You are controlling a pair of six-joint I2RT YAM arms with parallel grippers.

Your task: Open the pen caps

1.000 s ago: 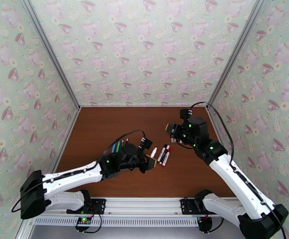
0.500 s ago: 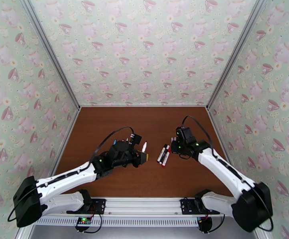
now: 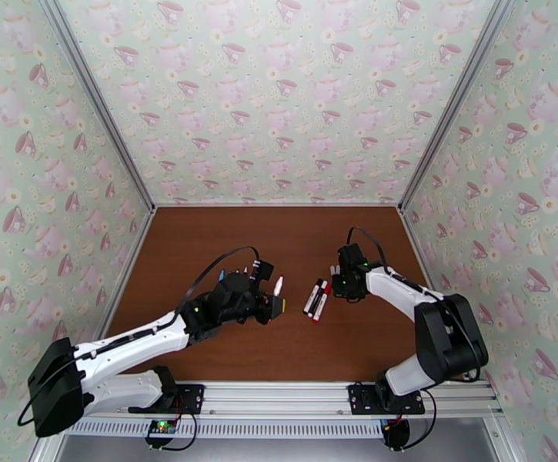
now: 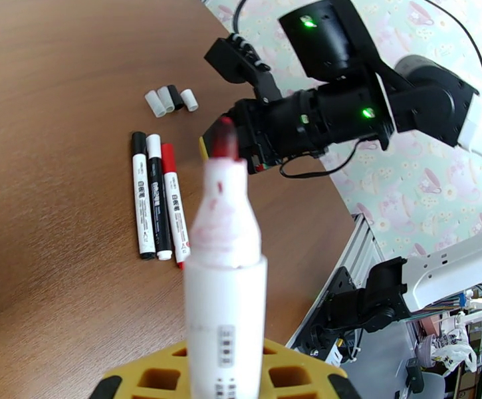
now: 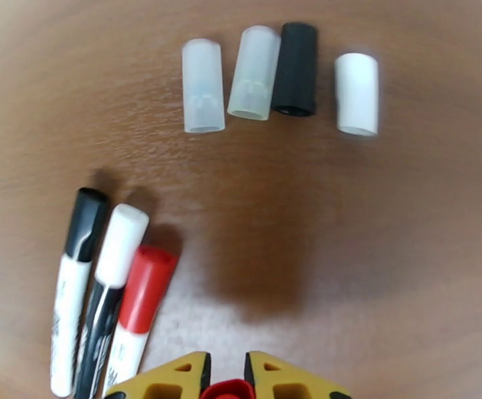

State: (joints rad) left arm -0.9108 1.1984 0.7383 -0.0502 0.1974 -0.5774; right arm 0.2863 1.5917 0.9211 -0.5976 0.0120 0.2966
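Now the brown table point(image 3: 202, 248) carries the same lying things as a second ago, but both arms sit differently. The right arm point(image 3: 413, 298) is no longer stretched in from the right edge with its wrist raised, as in the picture a second back. It is folded sharply at the elbow, and the right gripper point(image 5: 226, 375) hangs low over the wood just beside the lying pens. Its jaws are clamped on a loose red cap point(image 5: 226, 392), seen as a red sliver between the yellow fingers point(image 5: 177, 379). The left arm point(image 3: 132, 344) is drawn back to the left compared with that earlier picture, so the left gripper point(image 3: 277, 306) stands apart from the lying pens instead of right next to them. Its jaws are clamped on the white barrel of an uncapped pen point(image 4: 226, 274), held tilted upward with its bare red tip point(image 4: 225, 137) on top. Three capped pens point(image 3: 315, 299) lie side by side, touching, between the two grippers, where they lay before. They wear a black cap point(image 5: 86, 221), a white cap point(image 5: 123, 242) and a second red cap point(image 5: 145, 287). Just beyond them four loose caps point(image 5: 254, 72) lie in a row on the table: two clear, one black, one white.
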